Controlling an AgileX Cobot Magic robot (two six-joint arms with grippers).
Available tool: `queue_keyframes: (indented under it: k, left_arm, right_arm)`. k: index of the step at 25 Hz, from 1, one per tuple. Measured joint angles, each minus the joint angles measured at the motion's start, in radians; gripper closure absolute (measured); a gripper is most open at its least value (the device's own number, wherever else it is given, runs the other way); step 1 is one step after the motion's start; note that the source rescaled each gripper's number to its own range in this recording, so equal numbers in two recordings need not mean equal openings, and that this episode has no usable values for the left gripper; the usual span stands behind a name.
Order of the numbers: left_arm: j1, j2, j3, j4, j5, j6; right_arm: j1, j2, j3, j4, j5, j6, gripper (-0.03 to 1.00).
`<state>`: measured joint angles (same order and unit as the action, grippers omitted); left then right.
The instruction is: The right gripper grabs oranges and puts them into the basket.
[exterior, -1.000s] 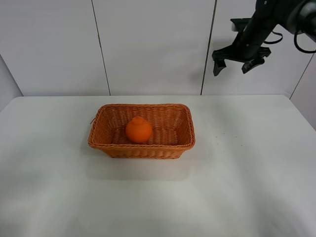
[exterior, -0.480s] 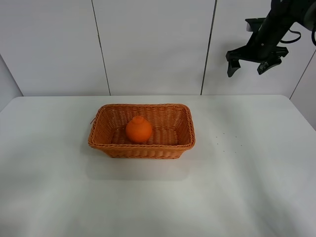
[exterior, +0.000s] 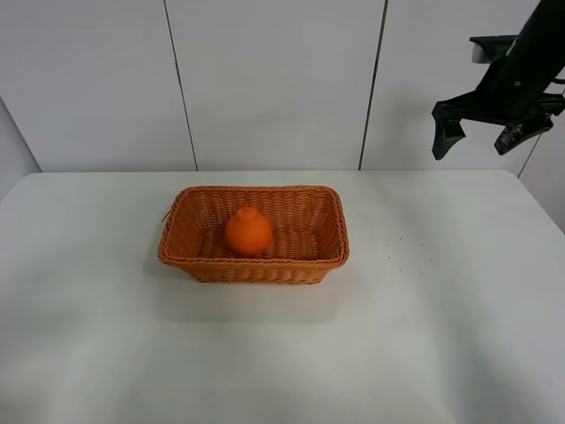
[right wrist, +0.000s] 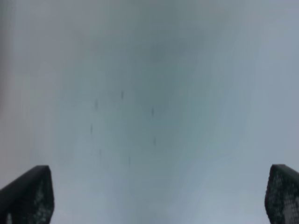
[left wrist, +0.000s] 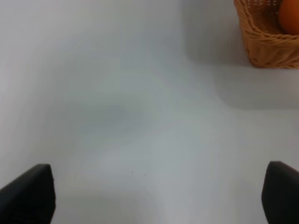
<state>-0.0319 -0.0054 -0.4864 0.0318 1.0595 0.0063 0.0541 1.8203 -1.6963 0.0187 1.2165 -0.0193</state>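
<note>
Exterior high view: the right gripper (exterior: 476, 134) is seen raised well above the tabletop (exterior: 441, 309), its jaws spread wide with nothing between them. The orange (exterior: 247, 232) is found far from those jaws, lower and across toward the left arm's side, lying inside the basket (exterior: 256, 265) near its middle. In the left wrist view the left gripper (left wrist: 159, 196) is shown with jaws spread over bare tabletop, a corner of the basket and an edge of the orange lying well ahead of them to one side. Only blurred tabletop is shown between the right jaws in the right wrist view.
</note>
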Motion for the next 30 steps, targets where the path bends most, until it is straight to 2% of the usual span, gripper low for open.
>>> queue_keyframes:
  k: [12,17,21,30]
  left_arm:
    - [0.0,0.0,0.0,0.0,0.0,0.0]
    - [0.0,0.0,0.0,0.0,0.0,0.0]
    - [0.0,0.0,0.0,0.0,0.0,0.0]
    - [0.0,0.0,0.0,0.0,0.0,0.0]
  right_arm:
    - [0.0,-0.691,0.804,0.055,-0.004,0.0,-0.03]
    - [0.0,-1.026,1.069,0.052,-0.119,0.0,-0.03]
    - [0.0,-1.311,1.17,0.048,-0.188,0.0,-0.03]
    - [0.0,-1.729,1.198,0.04,-0.19,0.0,-0.03]
